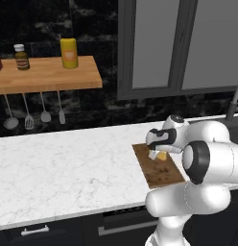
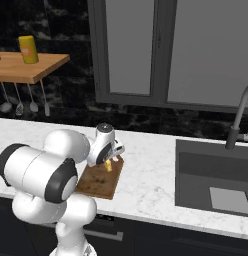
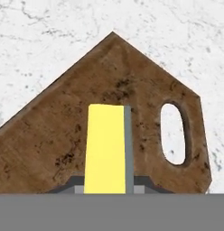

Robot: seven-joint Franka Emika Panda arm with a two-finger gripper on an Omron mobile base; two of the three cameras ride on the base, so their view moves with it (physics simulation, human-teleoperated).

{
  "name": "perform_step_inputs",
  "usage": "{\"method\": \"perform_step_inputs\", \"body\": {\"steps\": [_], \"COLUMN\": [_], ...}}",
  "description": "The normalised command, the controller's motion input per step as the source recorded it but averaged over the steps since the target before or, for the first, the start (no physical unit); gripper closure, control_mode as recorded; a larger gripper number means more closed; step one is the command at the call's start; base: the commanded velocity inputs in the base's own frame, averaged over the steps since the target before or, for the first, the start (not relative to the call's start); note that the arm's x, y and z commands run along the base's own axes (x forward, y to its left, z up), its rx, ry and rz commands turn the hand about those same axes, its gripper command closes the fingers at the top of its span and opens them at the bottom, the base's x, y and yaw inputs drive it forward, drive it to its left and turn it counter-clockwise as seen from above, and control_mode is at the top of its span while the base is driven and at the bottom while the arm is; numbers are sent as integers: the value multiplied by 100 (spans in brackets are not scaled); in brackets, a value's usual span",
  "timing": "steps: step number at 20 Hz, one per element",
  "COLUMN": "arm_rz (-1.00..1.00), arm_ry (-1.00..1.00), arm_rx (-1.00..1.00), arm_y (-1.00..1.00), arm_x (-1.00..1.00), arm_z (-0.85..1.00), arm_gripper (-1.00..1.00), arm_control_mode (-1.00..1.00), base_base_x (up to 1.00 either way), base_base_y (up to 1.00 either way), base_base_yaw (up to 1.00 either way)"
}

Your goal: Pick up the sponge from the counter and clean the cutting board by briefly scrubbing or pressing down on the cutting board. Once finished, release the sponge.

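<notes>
We found the claw [image 1: 156, 154] closed on the sponge [image 1: 161, 155], holding it over the far part of the cutting board [image 1: 161, 174]. In the hand view the sponge [image 3: 106, 149] stood on edge between the fingertips, its yellow face broad and its grey scrubbing layer a thin strip along one side, with the board [image 3: 64, 135] directly beneath. We could not tell whether the sponge touched the wood. The board showed dark stains and an oval handle hole [image 3: 173, 134]. It lay near the front edge of the white marble worktop [image 1: 58, 168], well apart from the sink [image 2: 216, 182] and its faucet [image 2: 238, 120]. On the wall behind we noted a wooden shelf [image 1: 49, 74] carrying a yellow bottle [image 1: 69, 53], with utensils [image 1: 29, 115] hanging below.
</notes>
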Motion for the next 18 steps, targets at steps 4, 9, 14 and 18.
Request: {"method": "perform_step_inputs", "body": {"steps": [4, 9, 14, 18], "arm_rz": [0, 0, 0, 0], "arm_ry": [0, 0, 2, 2], "arm_rx": [0, 0, 0, 0], "arm_y": [4, 22, 35, 29], "arm_x": [-41, -38, -22, -2], "arm_z": [-4, -5, -8, -16], "arm_gripper": [100, 100, 100, 100], "arm_control_mode": [-100, -100, -100, -100], "base_base_x": [0, 0, 0, 0], "base_base_y": [0, 0, 0, 0], "base_base_yaw": [0, 0, 0, 0]}}
